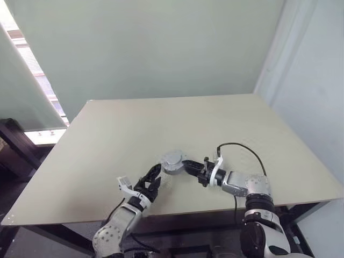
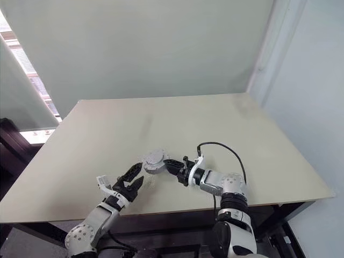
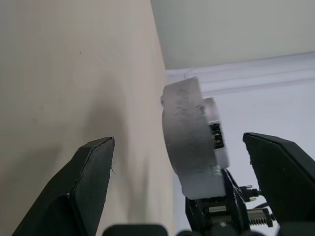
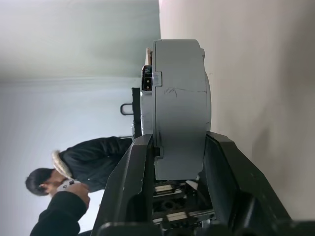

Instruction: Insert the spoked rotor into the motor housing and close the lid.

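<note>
While the right hand (image 1: 185,164) reaches in from the right above the front part of the beige table (image 1: 161,123), its two black fingers (image 4: 135,182) are clamped on the motor housing (image 1: 173,160), a thick grey round body held up off the surface. From the right wrist view the housing stands on edge between the two fingers, one flat face against each, and a thinner pale plate with a small dark connector sits against one face. Whether the lid or the spoked rotor is already part of this assembly I cannot tell (only the grey outside shows).

Just beside it, on the robot's left, the left hand (image 1: 154,177) has its fingers spread wide with nothing between them. Its wrist view looks along those parted fingers (image 3: 88,172) at the housing's rim, which lies in the gap ahead of them without touching either one.

Behind the housing in the right wrist view, a person in a dark jacket (image 4: 93,157) is seen against a pale wall.
</note>
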